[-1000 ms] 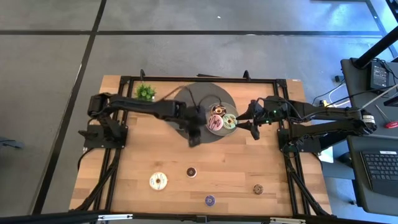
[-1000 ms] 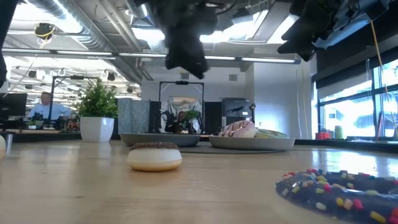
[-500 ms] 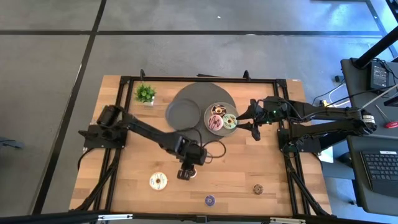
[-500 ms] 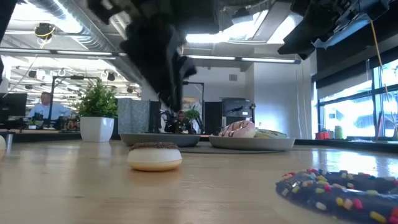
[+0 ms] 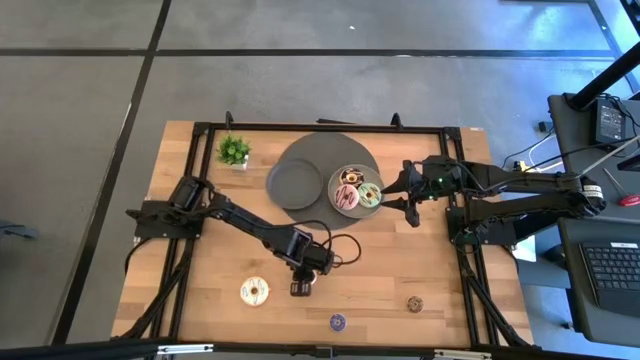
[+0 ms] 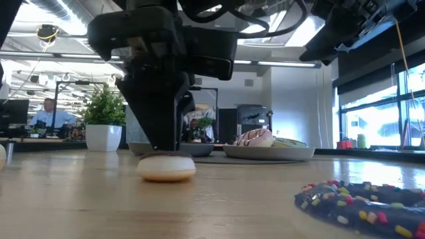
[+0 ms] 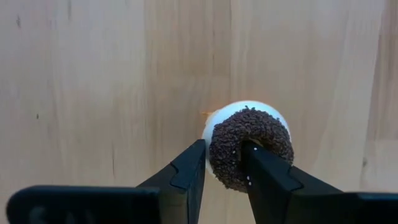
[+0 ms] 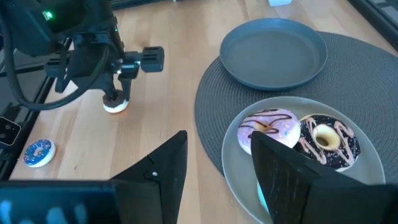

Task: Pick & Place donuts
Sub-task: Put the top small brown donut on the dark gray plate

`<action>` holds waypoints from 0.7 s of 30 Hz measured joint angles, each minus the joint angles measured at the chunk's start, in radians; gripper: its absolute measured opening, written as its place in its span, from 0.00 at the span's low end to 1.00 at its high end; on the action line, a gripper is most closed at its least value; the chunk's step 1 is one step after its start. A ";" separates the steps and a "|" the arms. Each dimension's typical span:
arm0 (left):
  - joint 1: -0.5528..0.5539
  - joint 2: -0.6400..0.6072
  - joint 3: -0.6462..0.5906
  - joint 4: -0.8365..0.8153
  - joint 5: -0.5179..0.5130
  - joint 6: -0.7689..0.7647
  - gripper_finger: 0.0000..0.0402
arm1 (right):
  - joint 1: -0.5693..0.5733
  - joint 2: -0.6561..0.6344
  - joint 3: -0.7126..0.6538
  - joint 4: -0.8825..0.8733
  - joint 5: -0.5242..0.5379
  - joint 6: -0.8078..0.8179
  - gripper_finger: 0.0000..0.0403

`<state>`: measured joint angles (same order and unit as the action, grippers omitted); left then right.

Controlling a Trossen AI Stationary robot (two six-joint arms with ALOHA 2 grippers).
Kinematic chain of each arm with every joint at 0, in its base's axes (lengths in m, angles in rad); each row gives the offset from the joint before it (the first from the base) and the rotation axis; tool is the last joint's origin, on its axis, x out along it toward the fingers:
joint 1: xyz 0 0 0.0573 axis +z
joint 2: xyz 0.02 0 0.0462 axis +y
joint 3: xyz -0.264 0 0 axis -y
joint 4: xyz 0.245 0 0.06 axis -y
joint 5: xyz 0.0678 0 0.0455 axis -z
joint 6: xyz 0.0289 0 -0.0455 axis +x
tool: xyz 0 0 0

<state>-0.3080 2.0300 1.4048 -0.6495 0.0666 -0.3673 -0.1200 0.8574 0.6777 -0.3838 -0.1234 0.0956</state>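
1. The step in hand is a pick. The left gripper [image 7: 222, 163] is down on the small dark-brown sprinkled mini donut with a cream-white base [image 7: 249, 143], which lies on the light wooden table [image 5: 220, 250] toward its front middle. One finger is in the ring's hole and the other against its outer edge, so the jaws straddle one side of the ring. I cannot tell whether they have clamped it.

2. Next, by my judgement: close firmly on that side, lift straight up, then carry toward the grey round plate already holding frosted donuts [image 5: 336, 196] (three seem to lie there).

3. The right gripper [image 5: 409, 194] hovers open beside that plate, so the approach from that side is crowded.

4. Open room: bare wood surrounds the pick. The cream-white frosted donut [image 5: 255, 291] lies near, the purple mini donut [image 5: 338, 322] and tan mini donut [image 5: 414, 304] farther off by the front edge.
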 joint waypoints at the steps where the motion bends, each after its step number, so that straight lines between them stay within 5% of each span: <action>1: 0.000 0.000 0.000 0.000 0.001 -0.012 0.25 | 0.000 0.000 0.000 -0.003 0.000 0.000 0.44; 9: 0.001 0.000 0.000 0.010 0.000 -0.010 0.25 | 0.000 0.000 0.000 -0.006 0.000 0.000 0.44; 21: 0.022 -0.039 0.000 -0.078 0.034 -0.026 0.08 | 0.000 0.000 0.000 -0.004 0.000 0.007 0.44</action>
<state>-0.2856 1.9913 1.4048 -0.7278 0.1001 -0.3929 -0.1200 0.8574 0.6777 -0.3882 -0.1234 0.1028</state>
